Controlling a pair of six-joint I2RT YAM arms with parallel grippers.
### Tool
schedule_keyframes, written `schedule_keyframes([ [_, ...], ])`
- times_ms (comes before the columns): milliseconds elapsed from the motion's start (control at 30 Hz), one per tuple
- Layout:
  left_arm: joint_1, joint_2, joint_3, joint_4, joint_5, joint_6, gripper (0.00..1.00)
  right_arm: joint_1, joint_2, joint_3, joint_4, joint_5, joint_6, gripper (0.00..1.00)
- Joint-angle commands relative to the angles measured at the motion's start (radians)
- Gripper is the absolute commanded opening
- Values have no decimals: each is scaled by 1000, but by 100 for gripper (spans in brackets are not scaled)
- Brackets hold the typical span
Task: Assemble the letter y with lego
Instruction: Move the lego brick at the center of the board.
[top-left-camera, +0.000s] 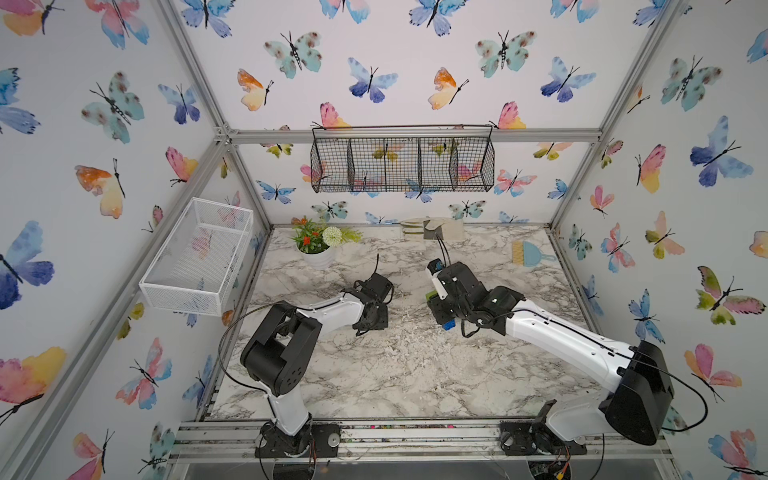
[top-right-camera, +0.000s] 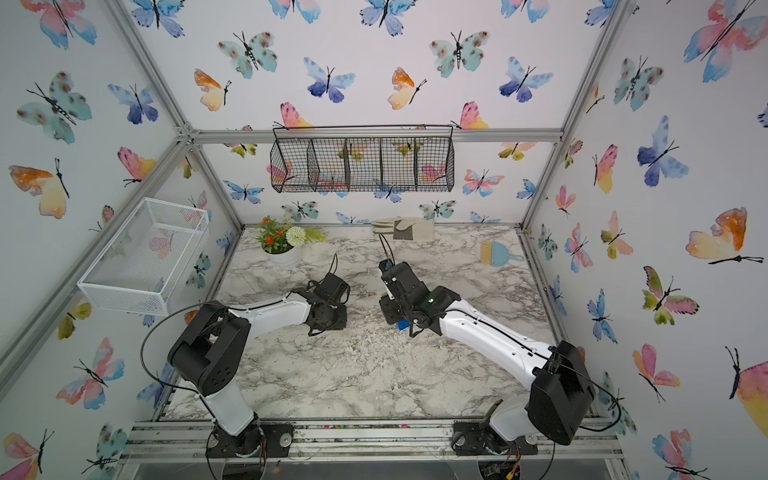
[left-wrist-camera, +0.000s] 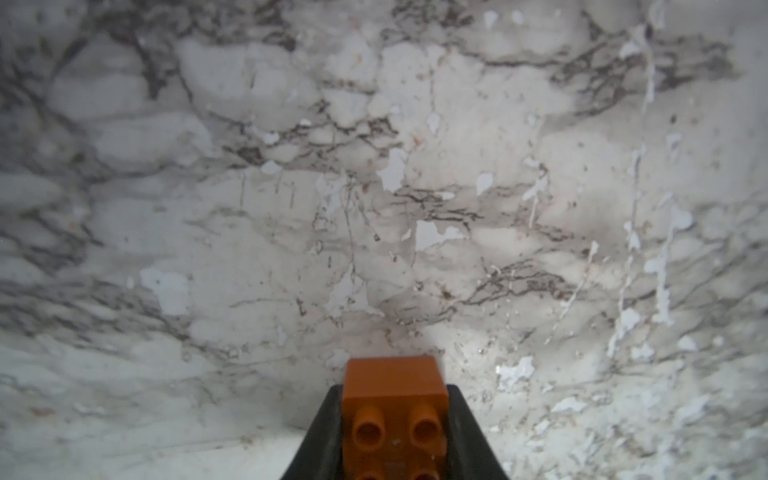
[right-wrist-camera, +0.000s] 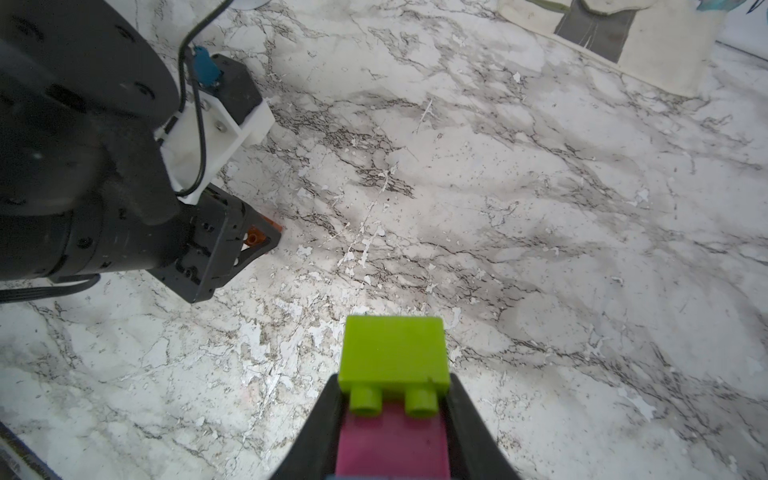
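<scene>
In both top views the marble table (top-left-camera: 395, 374) is closed in by papered walls on three sides, and its near half lies bare. The left end effector (top-left-camera: 371, 319) and the right end effector (top-left-camera: 434, 305) face each other mid-table, apart, with an open strip between them. A lime green brick (top-left-camera: 430, 295) and a blue brick (top-left-camera: 449, 325) peek out at the right one. A flower pot (top-left-camera: 318, 255), a folded cloth (top-left-camera: 432, 228) and a small brush (top-left-camera: 530, 253) keep to the far edge, well apart from both arms.

In the left wrist view, black fingers (left-wrist-camera: 326, 432) are clenched on the sides of the orange brick (left-wrist-camera: 395, 395), studs toward the camera; open chipped marble lies beyond.

In the right wrist view, the fingers (right-wrist-camera: 465, 424) pinch the pink brick (right-wrist-camera: 392, 440), the lime green brick joined to its outer end, above the table. Across bare marble, the orange brick sits at the left end effector's tip, low at the surface; the cloth lies near the far edge
</scene>
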Motion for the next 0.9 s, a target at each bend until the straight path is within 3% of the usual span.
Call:
schedule_keyframes([
  [0,-47,0,-21,-12,-11,-29,18,3,-24,1,-20,-7,-7,28],
  [333,-322,-129,-212,19,-16,-276,23,1,-31,18,-51,-20,-50,27],
  [500,-366,-198,-272,-1,-51,-362,29,1,3,49,-90,-106,-118,27],
  [600,-367,-230,-291,-6,-65,-387,45,3,48,77,-129,-156,-153,25],
  [633,-367,-240,-290,-14,-72,-393,54,3,66,90,-152,-173,-168,23],
  [667,-367,-250,-286,-23,-79,-394,73,3,84,100,-169,-192,-178,23],
  [700,-367,-258,-280,-34,-83,-395,100,3,97,108,-186,-197,-186,22],
  [867,-336,-352,-227,-127,-152,-393,98,7,131,120,-218,-250,-273,22],
])
